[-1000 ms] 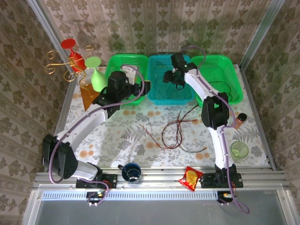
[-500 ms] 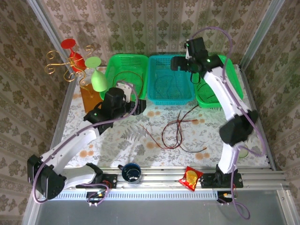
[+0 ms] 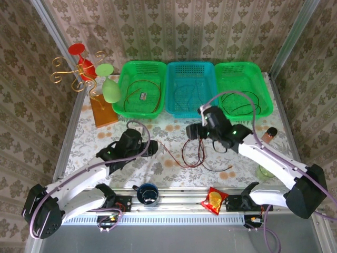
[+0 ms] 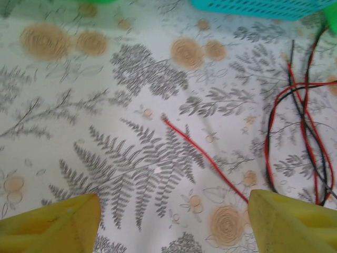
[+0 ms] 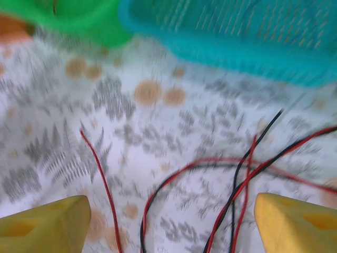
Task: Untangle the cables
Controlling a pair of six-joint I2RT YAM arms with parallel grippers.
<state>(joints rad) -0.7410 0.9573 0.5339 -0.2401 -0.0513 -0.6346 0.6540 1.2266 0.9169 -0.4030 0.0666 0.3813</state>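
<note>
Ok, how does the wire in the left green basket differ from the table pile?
The basket wire is one red loop lying alone; the table pile mixes red and black strands that cross. The basket wire is walled in by the left green basket; the pile sprawls loose. Both are thin, loopy.

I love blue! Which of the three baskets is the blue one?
The middle basket, which is turquoise blue. The left basket and right basket beside it are both green.
</note>
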